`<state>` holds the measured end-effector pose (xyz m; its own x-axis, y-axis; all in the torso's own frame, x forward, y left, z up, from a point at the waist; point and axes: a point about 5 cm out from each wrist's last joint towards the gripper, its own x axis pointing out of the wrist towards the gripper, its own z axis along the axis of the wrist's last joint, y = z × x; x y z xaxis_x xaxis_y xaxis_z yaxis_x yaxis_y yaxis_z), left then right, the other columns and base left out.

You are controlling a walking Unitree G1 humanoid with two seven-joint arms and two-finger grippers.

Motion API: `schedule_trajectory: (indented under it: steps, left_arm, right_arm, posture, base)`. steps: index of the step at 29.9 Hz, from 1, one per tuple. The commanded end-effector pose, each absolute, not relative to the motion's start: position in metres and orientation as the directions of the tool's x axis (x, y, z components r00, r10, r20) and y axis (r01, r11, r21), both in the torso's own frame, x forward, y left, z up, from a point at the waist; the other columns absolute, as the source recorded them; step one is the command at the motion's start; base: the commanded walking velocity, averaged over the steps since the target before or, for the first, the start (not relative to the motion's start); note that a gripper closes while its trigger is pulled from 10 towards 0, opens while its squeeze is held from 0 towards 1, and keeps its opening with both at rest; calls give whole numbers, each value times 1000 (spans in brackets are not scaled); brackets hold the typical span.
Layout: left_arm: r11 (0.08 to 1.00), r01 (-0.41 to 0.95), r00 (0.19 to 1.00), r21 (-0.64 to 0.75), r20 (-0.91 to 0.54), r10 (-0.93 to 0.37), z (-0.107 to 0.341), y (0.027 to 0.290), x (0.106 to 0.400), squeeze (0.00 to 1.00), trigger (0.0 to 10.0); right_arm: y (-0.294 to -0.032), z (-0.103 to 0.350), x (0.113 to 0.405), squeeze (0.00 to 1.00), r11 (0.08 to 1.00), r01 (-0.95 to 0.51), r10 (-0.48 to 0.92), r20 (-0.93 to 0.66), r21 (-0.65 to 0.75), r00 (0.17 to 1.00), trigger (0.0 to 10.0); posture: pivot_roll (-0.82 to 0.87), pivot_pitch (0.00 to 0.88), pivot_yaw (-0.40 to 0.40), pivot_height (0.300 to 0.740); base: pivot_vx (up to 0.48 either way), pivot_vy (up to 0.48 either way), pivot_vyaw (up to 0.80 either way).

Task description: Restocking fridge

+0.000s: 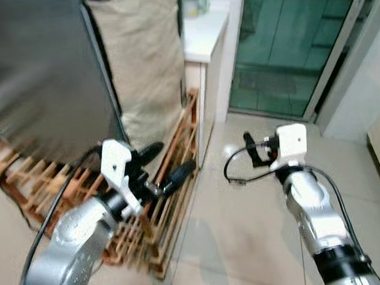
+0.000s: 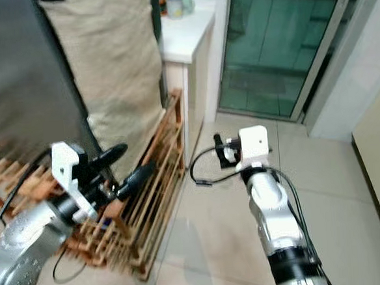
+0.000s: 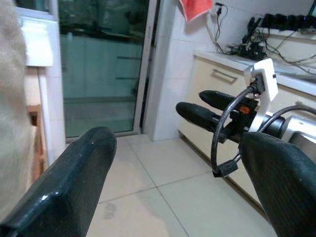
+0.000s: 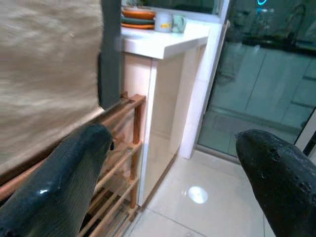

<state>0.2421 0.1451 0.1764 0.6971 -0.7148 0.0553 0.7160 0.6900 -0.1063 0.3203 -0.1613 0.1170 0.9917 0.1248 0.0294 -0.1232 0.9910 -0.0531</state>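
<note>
Both pincers are seen spread and empty. Left gripper (image 1: 169, 167) is raised in front of the chest, fingers apart, nothing held between them. Right gripper (image 1: 254, 148) is held somewhat lower, well apart from the left, fingers likewise apart, as seen from the right wrist.

No stock item is carried. A dark, blurred slab, judged to be the fridge (image 1: 42, 74) door or side, is seen above and beyond the left gripper. This cannot be confirmed because of blur.

Just beyond and below the left gripper a wooden rack (image 1: 173, 183) is noted, with a beige sack (image 1: 145, 61) hanging above it. Ahead of the right gripper a white counter (image 4: 163, 42) is noted, carrying plates (image 4: 138, 15) and cups (image 4: 170, 22). Farther off, a glass door (image 1: 287, 38) is noted, with pale floor tiles (image 1: 248, 230) underneath.

Step judged: transit or approach, before any pick or handle grasp. Next move is judged to call for steadying the view, locating the fridge handle or goods, then closing in with one gripper.
</note>
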Motion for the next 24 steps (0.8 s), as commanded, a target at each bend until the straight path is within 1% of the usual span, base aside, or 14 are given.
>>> schedule_trajectory:
  steps: [1, 2, 3, 4, 5, 7, 9, 11, 12, 15, 21, 22, 23, 24]
  left_arm:
    - [727, 682, 731, -73, 80, -678, 190, 149, 251, 0, 10000]
    - [727, 682, 731, -73, 80, -678, 190, 149, 251, 0, 10000]
    - [845, 530, 847, -67, 86, -524, 191, 156, 273, 0, 10000]
    - [893, 443, 896, -81, 83, -437, 191, 160, 284, 0, 10000]
    - [893, 443, 896, -81, 83, -437, 191, 160, 284, 0, 10000]
    - [949, 308, 950, -69, 77, -303, 189, 166, 300, 0, 10000]
    - [961, 267, 962, -70, 83, -261, 189, 162, 308, 0, 10000]
    - [960, 271, 961, -74, 86, -264, 189, 158, 310, 0, 10000]
    - [958, 281, 958, -62, 82, -276, 187, 148, 314, 0, 10000]
    - [956, 293, 953, -32, 86, -289, 185, 136, 318, 0, 10000]
    - [967, 251, 965, -46, 95, -246, 184, 134, 325, 0, 10000]
    - [983, 176, 981, -45, 87, -172, 182, 139, 333, 0, 10000]
    - [983, 176, 981, -45, 87, -172, 182, 139, 333, 0, 10000]
    - [993, 107, 991, -49, 81, -103, 181, 145, 339, 0, 10000]
  right_arm:
    - [-165, 122, 321, 0, 992, -116, 119, 49, -57, 992, 10000]
    - [-165, 122, 321, 0, 992, -116, 119, 49, -57, 992, 10000]
    - [-164, 122, 321, 0, 992, -116, 119, 48, -57, 992, 10000]
    - [-164, 122, 321, 0, 991, -117, 120, 48, -56, 992, 10000]
    - [-164, 122, 321, 0, 991, -117, 120, 48, -56, 992, 10000]
    - [-162, 122, 321, 0, 991, -123, 125, 46, -58, 991, 10000]
    - [-160, 122, 321, 0, 990, -129, 132, 45, -62, 990, 10000]
    - [-160, 122, 321, 0, 989, -131, 134, 45, -63, 990, 10000]
    - [-159, 122, 321, 0, 989, -132, 135, 44, -65, 990, 10000]
    - [-158, 122, 321, 0, 988, -138, 142, 43, -73, 989, 10000]
    - [-157, 122, 321, 0, 987, -142, 145, 42, -73, 989, 10000]
    - [-155, 121, 321, 0, 986, -150, 153, 39, -75, 987, 10000]
    - [-155, 121, 321, 0, 986, -150, 153, 39, -75, 987, 10000]
    - [-154, 120, 321, 0, 985, -155, 158, 37, -76, 987, 10000]
  posture:
    - [-67, 0, 0, 740]
    - [-67, 0, 0, 740]
    - [-70, 0, 1, 740]
    - [-70, 0, 1, 740]
    - [-70, 0, 1, 740]
    - [-80, 0, 4, 740]
    - [-82, 0, 4, 740]
    - [-84, 0, 6, 740]
    - [-91, 0, 9, 740]
    - [-95, 0, 11, 740]
    - [-98, 0, 13, 740]
    - [-102, 0, 16, 740]
    - [-102, 0, 16, 740]
    - [-105, 0, 18, 740]
  base:
    - [0, 0, 0]
    - [0, 0, 0]
    - [0, 0, 0]
    - [0, 0, 0]
    - [0, 0, 0]
    - [0, 0, 0]
    - [0, 0, 0]
    - [0, 0, 0]
    - [0, 0, 0]
    - [0, 0, 0]
    - [0, 0, 0]
    - [0, 0, 0]
    - [0, 0, 0]
    - [0, 0, 0]
